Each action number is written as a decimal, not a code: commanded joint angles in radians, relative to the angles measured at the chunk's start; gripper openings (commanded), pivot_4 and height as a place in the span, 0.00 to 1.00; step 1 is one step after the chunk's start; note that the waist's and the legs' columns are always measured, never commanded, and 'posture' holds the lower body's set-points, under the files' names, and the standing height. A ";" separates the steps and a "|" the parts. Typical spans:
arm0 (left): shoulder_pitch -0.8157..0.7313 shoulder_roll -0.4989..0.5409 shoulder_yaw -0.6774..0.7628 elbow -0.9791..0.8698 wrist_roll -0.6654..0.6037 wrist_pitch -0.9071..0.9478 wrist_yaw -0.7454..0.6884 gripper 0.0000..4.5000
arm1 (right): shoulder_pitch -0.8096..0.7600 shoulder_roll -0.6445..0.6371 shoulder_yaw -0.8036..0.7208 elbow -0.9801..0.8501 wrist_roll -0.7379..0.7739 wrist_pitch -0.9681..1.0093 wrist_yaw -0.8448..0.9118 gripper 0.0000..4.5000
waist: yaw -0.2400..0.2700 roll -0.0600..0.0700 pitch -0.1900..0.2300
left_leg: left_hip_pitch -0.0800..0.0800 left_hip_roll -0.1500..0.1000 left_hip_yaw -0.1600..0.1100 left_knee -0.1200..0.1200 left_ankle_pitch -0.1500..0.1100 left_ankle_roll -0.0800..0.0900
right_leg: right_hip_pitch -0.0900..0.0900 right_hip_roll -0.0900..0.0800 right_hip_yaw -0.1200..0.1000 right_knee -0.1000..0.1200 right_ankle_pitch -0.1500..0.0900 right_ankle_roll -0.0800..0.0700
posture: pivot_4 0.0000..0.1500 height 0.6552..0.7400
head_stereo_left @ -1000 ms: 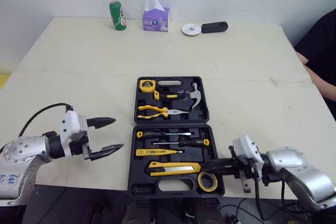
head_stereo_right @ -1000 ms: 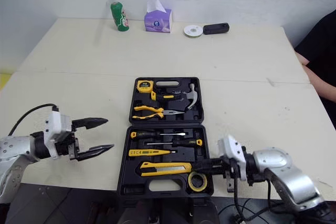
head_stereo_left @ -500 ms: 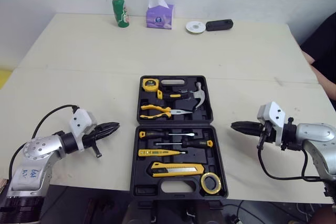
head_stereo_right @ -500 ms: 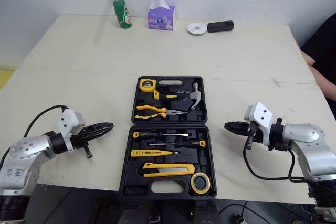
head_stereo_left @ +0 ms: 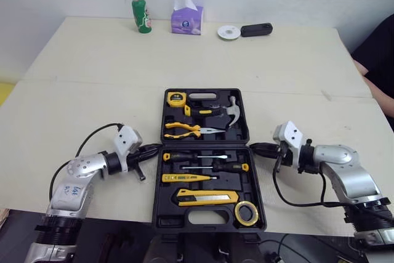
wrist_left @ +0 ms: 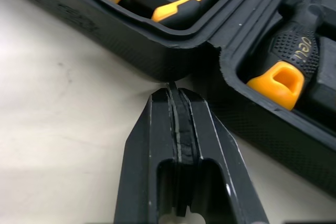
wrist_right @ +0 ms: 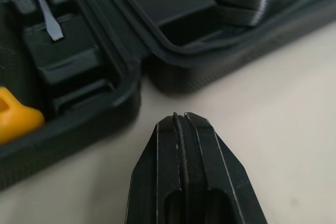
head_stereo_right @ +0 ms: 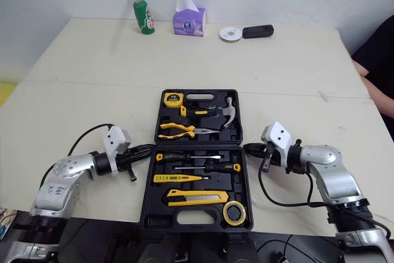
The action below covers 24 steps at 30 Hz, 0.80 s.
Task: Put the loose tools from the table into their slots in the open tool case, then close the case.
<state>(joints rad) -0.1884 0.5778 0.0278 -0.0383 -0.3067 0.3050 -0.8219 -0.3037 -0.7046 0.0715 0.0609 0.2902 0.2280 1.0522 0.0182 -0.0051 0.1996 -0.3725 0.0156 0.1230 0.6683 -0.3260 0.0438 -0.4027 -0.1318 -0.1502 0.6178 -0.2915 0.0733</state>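
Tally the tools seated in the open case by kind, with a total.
Tape measure: 1
Hammer: 1
Pliers: 1
Black-handled screwdrivers: 2
Yellow tester screwdriver: 1
Utility knife: 1
Tape roll: 1
Total: 8

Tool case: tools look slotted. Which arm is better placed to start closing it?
Left, narrowly. The left claw, shut, sits almost against the tool case at its hinge notch; the right claw, also shut, stands a little off the opposite side. Closing probably needs both.

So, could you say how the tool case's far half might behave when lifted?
Probably stiff: the tool case looks like moulded hard plastic. Likely heavyish: that half holds the hammer and pliers. Its walls might slip off the shut left gripper and right gripper.
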 commanded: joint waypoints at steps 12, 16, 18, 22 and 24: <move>-0.102 -0.063 -0.015 0.061 0.031 -0.023 0.035 0.03 | -0.038 0.045 -0.019 -0.032 -0.012 -0.013 -0.019 0.00 | 0.005 0.000 0.000 | 0.000 0.000 -0.001 0.000 0.000 0.000 | 0.001 0.000 -0.001 0.000 0.000 0.000 | 1.00 1.00; -0.179 -0.084 -0.019 0.100 0.038 0.007 0.049 0.03 | -0.083 0.056 -0.025 0.047 -0.061 -0.059 -0.064 0.00 | 0.003 0.000 0.000 | 0.000 0.000 -0.001 0.002 0.000 0.000 | 0.001 -0.001 -0.001 0.000 0.000 0.000 | 1.00 1.00; -0.211 -0.090 -0.036 0.122 0.057 0.028 0.061 0.03 | -0.102 0.065 -0.029 0.067 -0.055 -0.056 -0.063 0.00 | 0.002 0.000 0.000 | 0.000 0.000 -0.001 0.002 0.000 0.000 | 0.001 -0.001 -0.001 0.002 0.000 0.000 | 1.00 1.00; -0.261 -0.112 -0.060 0.140 0.058 0.099 0.062 0.03 | -0.131 0.060 -0.016 0.109 -0.070 -0.078 -0.044 0.00 | 0.002 0.000 0.000 | -0.001 0.000 -0.001 0.003 0.001 0.001 | 0.000 0.000 -0.002 0.002 0.000 0.000 | 1.00 1.00; -0.267 -0.106 -0.081 0.142 0.079 0.104 0.052 0.03 | -0.147 0.056 -0.008 0.130 -0.083 -0.088 -0.035 0.00 | 0.002 0.000 0.000 | -0.002 0.000 -0.001 0.005 0.001 0.001 | 0.001 0.000 -0.002 0.002 0.000 0.000 | 1.00 1.00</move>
<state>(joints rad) -0.4364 0.4840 -0.0185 0.1321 -0.2290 0.4127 -0.7520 -0.4251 -0.6527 0.0648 0.2072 0.2039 0.1741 1.0008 0.0197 -0.0053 0.1997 -0.3747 0.0152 0.1218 0.6738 -0.3249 0.0449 -0.4021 -0.1315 -0.1526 0.6200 -0.2912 0.0739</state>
